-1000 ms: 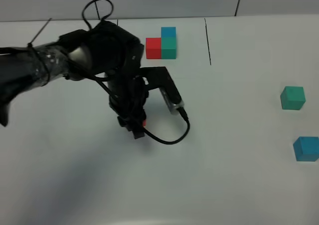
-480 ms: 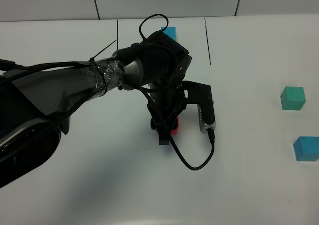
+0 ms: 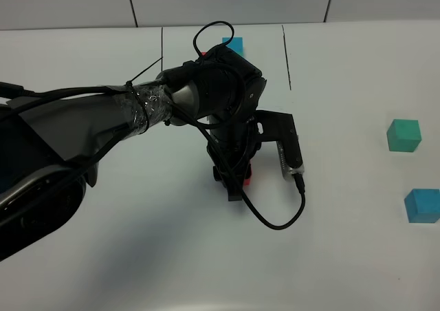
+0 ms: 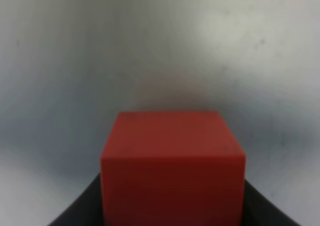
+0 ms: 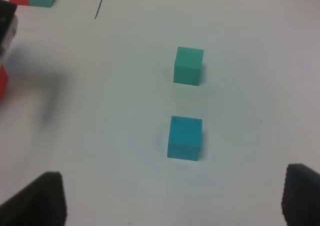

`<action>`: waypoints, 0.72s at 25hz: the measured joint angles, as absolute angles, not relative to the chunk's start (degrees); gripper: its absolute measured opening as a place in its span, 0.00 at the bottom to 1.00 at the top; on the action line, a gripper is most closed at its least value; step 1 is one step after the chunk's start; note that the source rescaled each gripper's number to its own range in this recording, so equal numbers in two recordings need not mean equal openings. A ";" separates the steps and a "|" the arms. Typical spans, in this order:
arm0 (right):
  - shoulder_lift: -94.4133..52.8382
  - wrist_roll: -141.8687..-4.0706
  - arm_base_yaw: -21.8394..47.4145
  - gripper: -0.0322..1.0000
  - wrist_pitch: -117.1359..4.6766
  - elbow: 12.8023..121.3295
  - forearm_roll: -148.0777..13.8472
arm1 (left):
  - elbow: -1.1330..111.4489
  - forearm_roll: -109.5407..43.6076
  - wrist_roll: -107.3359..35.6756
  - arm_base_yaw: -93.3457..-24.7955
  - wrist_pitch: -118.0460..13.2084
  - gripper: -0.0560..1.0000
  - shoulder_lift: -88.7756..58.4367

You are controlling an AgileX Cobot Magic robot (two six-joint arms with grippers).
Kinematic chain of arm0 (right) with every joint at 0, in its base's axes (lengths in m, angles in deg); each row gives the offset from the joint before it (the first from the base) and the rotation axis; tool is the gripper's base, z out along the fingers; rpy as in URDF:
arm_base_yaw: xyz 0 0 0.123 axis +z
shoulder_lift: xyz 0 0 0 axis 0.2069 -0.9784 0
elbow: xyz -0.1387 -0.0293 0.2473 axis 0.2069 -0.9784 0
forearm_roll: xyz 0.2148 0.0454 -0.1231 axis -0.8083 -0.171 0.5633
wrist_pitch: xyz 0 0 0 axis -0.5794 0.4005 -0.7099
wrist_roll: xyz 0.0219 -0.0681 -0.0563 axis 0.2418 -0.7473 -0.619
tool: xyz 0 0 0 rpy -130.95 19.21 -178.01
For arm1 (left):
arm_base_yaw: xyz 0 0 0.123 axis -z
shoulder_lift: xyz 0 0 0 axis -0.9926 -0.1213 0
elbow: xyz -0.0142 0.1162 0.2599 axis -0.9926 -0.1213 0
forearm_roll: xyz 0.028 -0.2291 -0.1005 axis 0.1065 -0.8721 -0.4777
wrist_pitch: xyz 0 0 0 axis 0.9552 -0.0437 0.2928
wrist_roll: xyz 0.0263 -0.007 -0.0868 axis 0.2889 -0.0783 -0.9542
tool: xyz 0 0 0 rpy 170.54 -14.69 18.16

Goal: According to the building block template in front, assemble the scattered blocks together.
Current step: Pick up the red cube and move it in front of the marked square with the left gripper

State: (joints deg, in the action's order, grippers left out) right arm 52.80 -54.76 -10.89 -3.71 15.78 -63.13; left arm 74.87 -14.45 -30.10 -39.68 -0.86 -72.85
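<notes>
Gripping the red block (image 4: 172,161), the left gripper (image 3: 234,181) hung in front of the building block template (image 3: 235,45); placing red seemed the step in hand. Next, the wide-open, empty right gripper (image 5: 172,196) would need the teal block (image 3: 403,134) and blue block (image 3: 421,205), well right of the template.

Red cube (image 4: 172,166): plain, clamped in the left gripper (image 3: 237,181), mid-scene. Teal-green cube (image 3: 403,135) and blue cube (image 3: 421,206): upright at far right, near each other, not touching. Building block template (image 3: 234,45): far side, mostly hidden.
</notes>
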 joint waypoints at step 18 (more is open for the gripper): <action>52.80 -54.68 -10.89 0.88 -3.71 15.78 -63.13 | 75.72 -14.11 -32.15 -39.58 -0.10 0.05 -75.08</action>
State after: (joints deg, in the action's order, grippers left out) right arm 52.80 -54.68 -10.89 -3.71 15.78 -63.13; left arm 75.72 -14.11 -32.15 -39.58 -0.10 -75.08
